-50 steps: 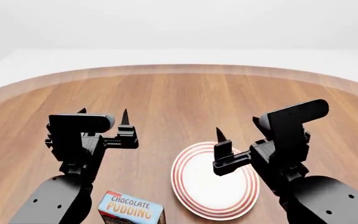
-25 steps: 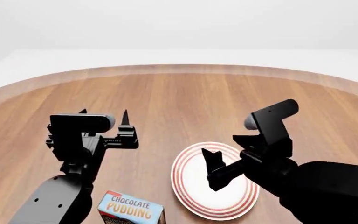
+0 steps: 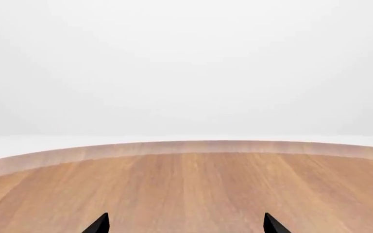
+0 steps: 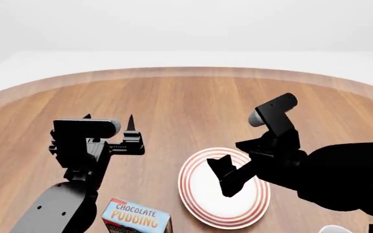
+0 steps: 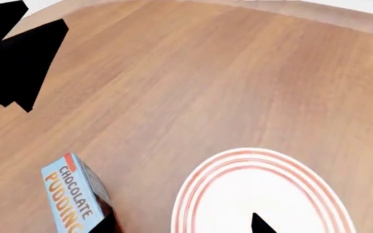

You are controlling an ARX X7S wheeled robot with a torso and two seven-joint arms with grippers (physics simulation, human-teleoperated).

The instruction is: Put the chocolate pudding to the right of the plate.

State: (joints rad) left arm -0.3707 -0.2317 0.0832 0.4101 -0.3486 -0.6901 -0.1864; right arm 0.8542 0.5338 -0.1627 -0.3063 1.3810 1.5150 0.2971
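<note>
Upright, the chocolate pudding point(image 4: 136, 218) faces up beside the plate point(image 4: 199, 206); both claws gape wide.

Left gripper point(image 4: 109, 127) raised at near left, jaws apart and empty; right gripper point(image 4: 224, 174) angled leftward, jaws apart.

White plate point(image 4: 238, 206) (red rings); blue-topped chocolate pudding point(image 4: 136, 217).

The only readable text stood on the light blue top of the pudding box point(image 4: 136, 218): "CHOCOLATE" in dark letters above "PUDDING" in orange. The right wrist view showed the same words, though the last letters seemed cut off there.
</note>
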